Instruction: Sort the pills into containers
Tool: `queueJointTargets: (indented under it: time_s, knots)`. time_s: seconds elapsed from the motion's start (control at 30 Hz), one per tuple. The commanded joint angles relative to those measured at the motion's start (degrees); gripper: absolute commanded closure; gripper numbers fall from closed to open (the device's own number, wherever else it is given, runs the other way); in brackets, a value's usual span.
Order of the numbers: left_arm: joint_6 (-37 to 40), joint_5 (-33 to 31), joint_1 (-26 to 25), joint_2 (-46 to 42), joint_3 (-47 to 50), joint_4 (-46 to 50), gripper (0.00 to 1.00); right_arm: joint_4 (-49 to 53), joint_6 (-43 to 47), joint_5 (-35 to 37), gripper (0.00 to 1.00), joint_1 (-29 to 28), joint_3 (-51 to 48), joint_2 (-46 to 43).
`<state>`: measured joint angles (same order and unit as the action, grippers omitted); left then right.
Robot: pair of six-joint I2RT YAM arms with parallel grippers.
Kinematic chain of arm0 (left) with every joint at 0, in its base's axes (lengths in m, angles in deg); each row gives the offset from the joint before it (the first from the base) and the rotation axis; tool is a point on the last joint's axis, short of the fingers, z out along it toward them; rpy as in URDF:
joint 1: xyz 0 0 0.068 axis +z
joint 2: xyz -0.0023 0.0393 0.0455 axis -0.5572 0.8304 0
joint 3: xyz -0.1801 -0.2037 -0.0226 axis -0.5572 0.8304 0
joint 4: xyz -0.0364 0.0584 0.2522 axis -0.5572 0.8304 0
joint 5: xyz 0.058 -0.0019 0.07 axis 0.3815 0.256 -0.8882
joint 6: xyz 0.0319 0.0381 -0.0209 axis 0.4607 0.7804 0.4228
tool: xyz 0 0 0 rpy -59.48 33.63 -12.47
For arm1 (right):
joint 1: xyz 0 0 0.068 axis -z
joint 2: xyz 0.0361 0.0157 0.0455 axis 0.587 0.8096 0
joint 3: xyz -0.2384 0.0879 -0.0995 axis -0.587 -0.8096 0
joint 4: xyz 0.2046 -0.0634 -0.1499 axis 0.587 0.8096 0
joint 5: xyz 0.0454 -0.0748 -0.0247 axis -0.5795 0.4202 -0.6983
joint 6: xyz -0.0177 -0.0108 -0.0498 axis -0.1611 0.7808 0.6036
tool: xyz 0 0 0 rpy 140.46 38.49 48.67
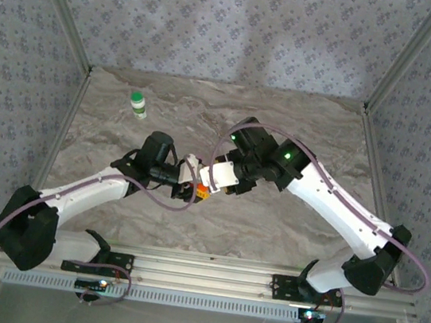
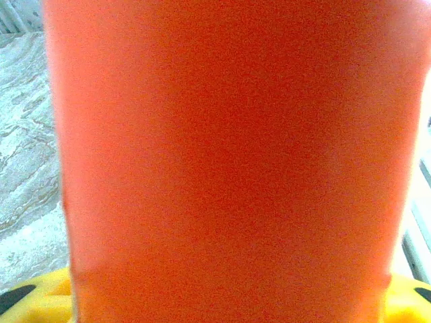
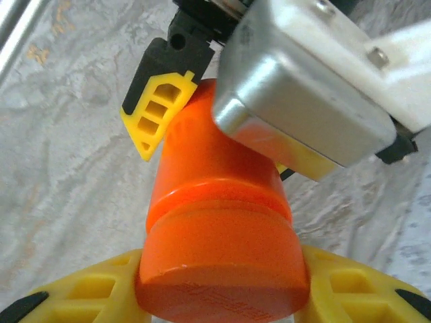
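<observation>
At the near edge of the marble-patterned table, two white robot arms rise from their bases and reach inward until their tips meet near the middle of the surface. There, both hold one orange bottle between them. The left gripper comes in from the left with its yellow fingers clamped on the bottle's body. In its own wrist view the orange wall is pressed right up against the lens. The right gripper comes in from the right, and its yellow fingers pinch either side of the bottle's wide orange cap. The cap faces that arm's wrist camera. The bottle is held clear of the surface. Farther back, near the far left corner and well apart from the arms, a small white bottle with a green cap stands upright.
</observation>
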<state>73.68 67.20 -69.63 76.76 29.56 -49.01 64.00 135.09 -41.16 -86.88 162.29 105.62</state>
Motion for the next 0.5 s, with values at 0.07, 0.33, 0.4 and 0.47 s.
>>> queueJointTargets:
  time_s: [0.07, 0.33, 0.4, 0.47]
  knots:
    - [1.98, -5.85, -2.55, -3.96, -1.81, -15.77, 1.0, 12.61, -14.21, -19.05, 1.0, -1.32, 4.55, 8.5]
    - [2.62, -12.66, -3.66, -7.28, 3.2, -23.96, 1.0, 17.59, -23.79, -24.55, 1.0, 4.22, 9.65, 12.27]
    - [2.71, -12.86, -3.6, -8.01, 3.29, -23.11, 1.0, 18.4, -23.3, -22.95, 1.0, 5.11, 9.47, 11.9]
    - [2.18, -12.03, -3.49, -8.36, 3.07, -22.26, 1.0, 16.71, -23.75, -22.05, 1.0, 6.61, 7.85, 10.53]
